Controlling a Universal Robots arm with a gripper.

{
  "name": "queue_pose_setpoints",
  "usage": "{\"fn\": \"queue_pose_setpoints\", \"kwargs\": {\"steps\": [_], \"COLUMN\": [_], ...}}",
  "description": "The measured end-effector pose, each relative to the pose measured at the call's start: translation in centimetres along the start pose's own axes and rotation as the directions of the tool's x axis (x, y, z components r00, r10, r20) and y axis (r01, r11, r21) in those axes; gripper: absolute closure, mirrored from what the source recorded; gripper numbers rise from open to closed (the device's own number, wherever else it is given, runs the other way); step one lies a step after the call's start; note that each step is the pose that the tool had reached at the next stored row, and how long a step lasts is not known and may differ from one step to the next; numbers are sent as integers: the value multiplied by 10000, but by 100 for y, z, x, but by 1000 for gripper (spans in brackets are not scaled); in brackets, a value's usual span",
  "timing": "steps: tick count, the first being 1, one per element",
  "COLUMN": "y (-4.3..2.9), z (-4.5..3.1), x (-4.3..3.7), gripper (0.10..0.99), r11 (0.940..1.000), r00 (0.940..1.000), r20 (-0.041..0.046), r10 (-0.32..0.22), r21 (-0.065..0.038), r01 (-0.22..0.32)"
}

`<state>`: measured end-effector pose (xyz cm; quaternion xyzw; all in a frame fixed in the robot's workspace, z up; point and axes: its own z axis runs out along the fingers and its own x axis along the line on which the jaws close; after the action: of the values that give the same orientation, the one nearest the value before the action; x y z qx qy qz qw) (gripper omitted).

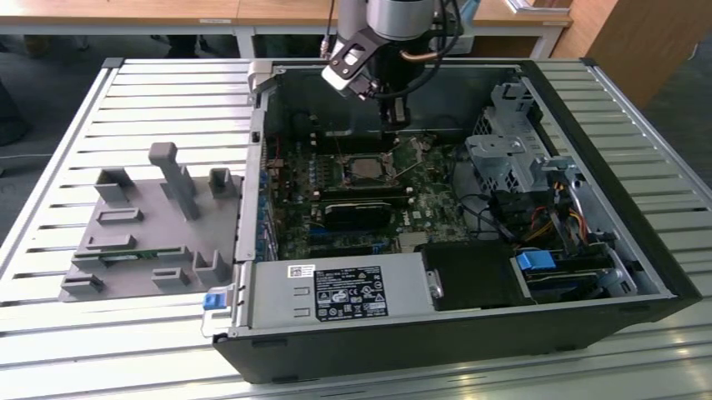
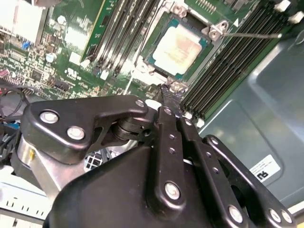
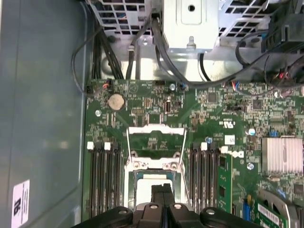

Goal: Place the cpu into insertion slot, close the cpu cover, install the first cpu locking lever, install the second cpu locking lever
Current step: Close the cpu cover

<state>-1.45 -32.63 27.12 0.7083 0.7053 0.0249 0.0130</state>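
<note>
**CPU seated, cover open, claw closed above socket**

Loc: open black PC case (image 1: 445, 350) lies on a pale slatted metal table (image 1: 67, 108). A grey moulded plastic fixture (image 1: 145, 225) sits on the exterior view's left, beside the case.

Arm: black two-finger gripper (image 1: 392, 125) hangs inside the case, just on the far side of the socket. In both wrist views the fingertips (image 3: 156, 190) sit pressed together w/ nothing between them, so the claw is narrow and empty.

Task items:
- Small flat square cpu w/ silver-grey top (image 2: 178, 47) lies flat inside the black-framed square insertion slot (image 2: 151, 61), mid green motherboard (image 3: 209, 114), between banks of long black memory slots (image 3: 107, 175).
- Thin silvery metal cpu cover w/ cut-out middle (image 3: 156, 128) is flipped back, clear of the chip; green board shows through its window.
- Thin silvery wire locking lever (image 2: 251, 34) runs out sideways from a corner of the socket; looks unlatched. Second lever: can't make out.

Handling (judgement):
- cpu: light, rigid, fragile underneath. Best held by its edges, no pressing on the lid.
- cover: light, stiff stamped sheet on a hinge, slick metal. Too thin for a good pinch, so better nudged at the free edge opposite the hinge.
- lever: springy wire that likely pushes back near latch and could slip off a smooth fingertip. Take near its outer end.
</note>
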Motion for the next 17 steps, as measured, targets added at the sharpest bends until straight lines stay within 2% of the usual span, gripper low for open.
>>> {"fn": "queue_pose_setpoints", "kwargs": {"steps": [10, 17], "y": [100, 218], "z": [5, 22], "x": [1, 15], "gripper": [980, 980], "r11": [10000, 10000], "r00": [10000, 10000], "r20": [0, 0], "r10": [1, 0], "r21": [0, 1], "r01": [-1, 0]}}
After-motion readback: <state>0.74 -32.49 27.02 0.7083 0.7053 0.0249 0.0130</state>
